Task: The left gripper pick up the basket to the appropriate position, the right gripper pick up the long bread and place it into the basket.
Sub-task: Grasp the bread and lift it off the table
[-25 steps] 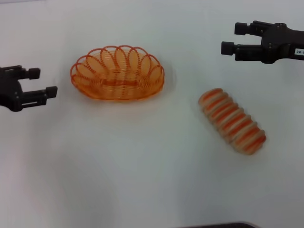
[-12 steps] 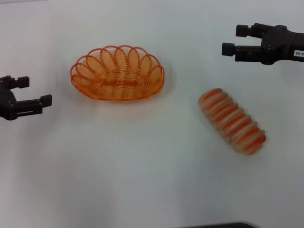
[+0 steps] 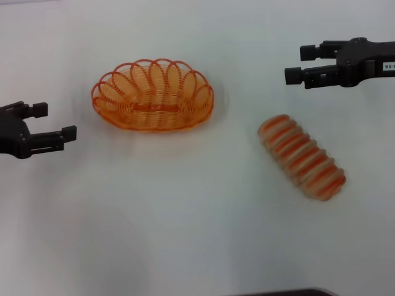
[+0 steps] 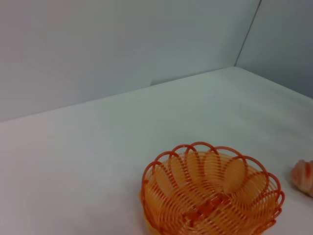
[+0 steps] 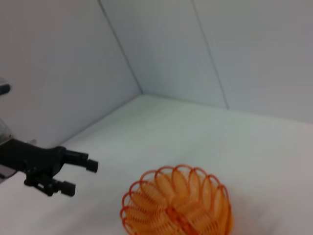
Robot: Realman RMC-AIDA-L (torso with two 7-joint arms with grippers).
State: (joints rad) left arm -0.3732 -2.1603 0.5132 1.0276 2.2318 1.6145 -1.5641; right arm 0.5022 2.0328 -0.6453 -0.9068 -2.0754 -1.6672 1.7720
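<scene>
The orange wire basket (image 3: 153, 95) stands empty on the white table, left of centre; it also shows in the left wrist view (image 4: 211, 196) and the right wrist view (image 5: 177, 205). The long bread (image 3: 301, 157), tan with orange-red stripes, lies on the table to its right; its end shows in the left wrist view (image 4: 304, 176). My left gripper (image 3: 54, 122) is open and empty, left of the basket and apart from it; it shows in the right wrist view (image 5: 80, 177). My right gripper (image 3: 299, 63), with the white label, is open and empty, behind and above the bread.
The white table (image 3: 185, 216) spreads in front of both objects. Grey walls stand behind it in the wrist views (image 4: 122, 44). A dark edge (image 3: 284, 292) shows at the bottom of the head view.
My left gripper drew back to the left, then came right again toward the basket. My right gripper shifted slightly left. Basket and bread have not moved.
</scene>
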